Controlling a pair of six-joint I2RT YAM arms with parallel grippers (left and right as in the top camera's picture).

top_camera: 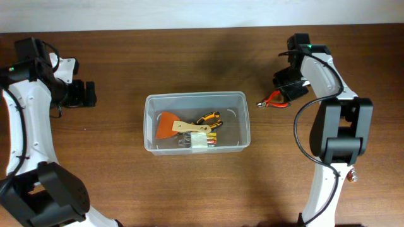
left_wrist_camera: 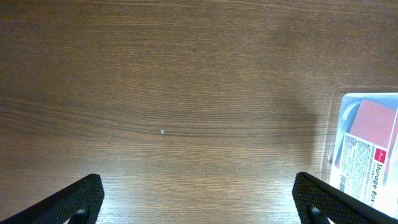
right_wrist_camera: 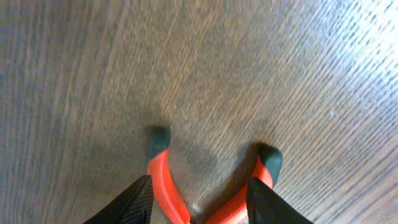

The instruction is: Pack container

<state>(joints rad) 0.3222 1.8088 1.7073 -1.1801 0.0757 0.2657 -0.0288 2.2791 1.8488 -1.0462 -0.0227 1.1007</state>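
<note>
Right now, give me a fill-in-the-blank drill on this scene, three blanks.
1. The pliers with ___ handles lie on the table, outside the tub.
2. The orange scraper lies ___ the tub.
3. The left hand is ___ and holds nothing.
Missing words: red; inside; open.
</note>
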